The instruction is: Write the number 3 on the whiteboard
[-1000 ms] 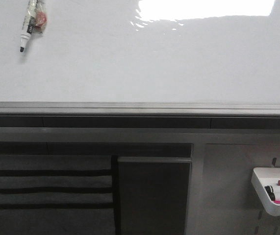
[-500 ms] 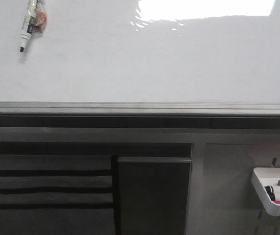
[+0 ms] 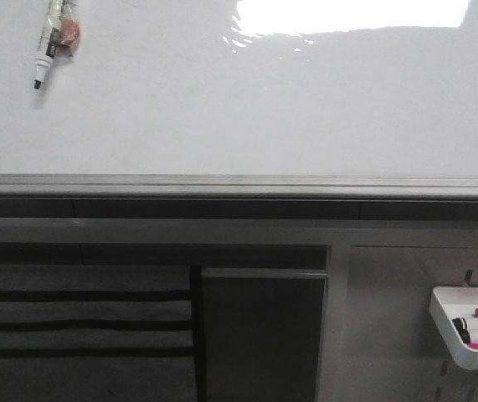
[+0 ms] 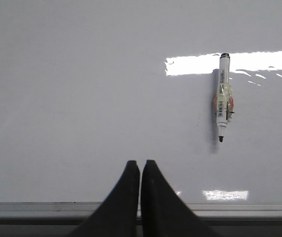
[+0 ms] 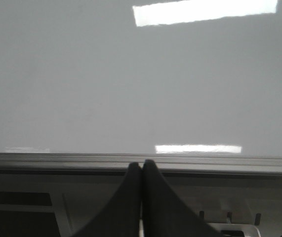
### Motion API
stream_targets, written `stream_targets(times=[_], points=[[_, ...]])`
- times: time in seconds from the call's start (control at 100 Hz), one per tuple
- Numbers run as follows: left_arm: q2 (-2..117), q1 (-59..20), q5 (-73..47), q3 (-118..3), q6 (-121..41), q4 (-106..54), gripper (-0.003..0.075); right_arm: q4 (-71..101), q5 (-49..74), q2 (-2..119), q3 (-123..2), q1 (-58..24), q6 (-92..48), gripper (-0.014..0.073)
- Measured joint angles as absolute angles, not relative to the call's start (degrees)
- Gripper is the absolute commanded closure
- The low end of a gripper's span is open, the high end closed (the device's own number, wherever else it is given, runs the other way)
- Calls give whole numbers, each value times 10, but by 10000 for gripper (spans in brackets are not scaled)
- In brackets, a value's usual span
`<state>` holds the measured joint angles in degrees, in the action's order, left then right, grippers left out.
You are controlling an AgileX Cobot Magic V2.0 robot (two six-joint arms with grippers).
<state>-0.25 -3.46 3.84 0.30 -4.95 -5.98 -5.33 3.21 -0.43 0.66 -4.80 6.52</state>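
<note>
One marker (image 4: pixel 223 98) is what the coming move turns on: it sits on the whiteboard (image 3: pixel 247 109), well above the grey bottom rail (image 3: pixel 239 182), with its long axis nearly at right angles to that rail, black tip pointing down toward it and the back end away from it. In the left wrist view the left gripper (image 4: pixel 140 168) hangs just above the rail with its two dark fingers pressed together and holding nothing; the marker lies beyond the fingertips, farther from the rail and off to one side, well apart from them. The right gripper (image 5: pixel 141 168) is likewise closed and empty, poised over the rail, and its view shows only bare board and no marker, so I judge the left arm to be the nearer one for the pick-up; its fingers would have to part first and then close across the barrel, not along it. In the front view the marker sits high above the rail's left end, while a small white tray (image 3: pixel 470 328) with spare markers hangs below the rail's right end. No number 3 can be seen anywhere on the board, so the writing has not begun. Compared with the earlier front frames nothing visible has changed: marker, rail and tray lie exactly as they did a second ago.
</note>
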Motion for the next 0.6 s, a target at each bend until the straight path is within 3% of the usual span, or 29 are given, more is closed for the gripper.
stream_targets(times=[0.28, 0.45, 0.6], points=[[-3, -35, 0, -16, -49, -84, 741, -55, 32, -4, -4, -48, 65, 663], [11, -35, -98, -127, -49, -87, 741, -56, 71, -4, -85, -48, 64, 663], [91, -35, -203, -241, -59, -72, 741, -61, 120, 42, -168, -48, 64, 663]])
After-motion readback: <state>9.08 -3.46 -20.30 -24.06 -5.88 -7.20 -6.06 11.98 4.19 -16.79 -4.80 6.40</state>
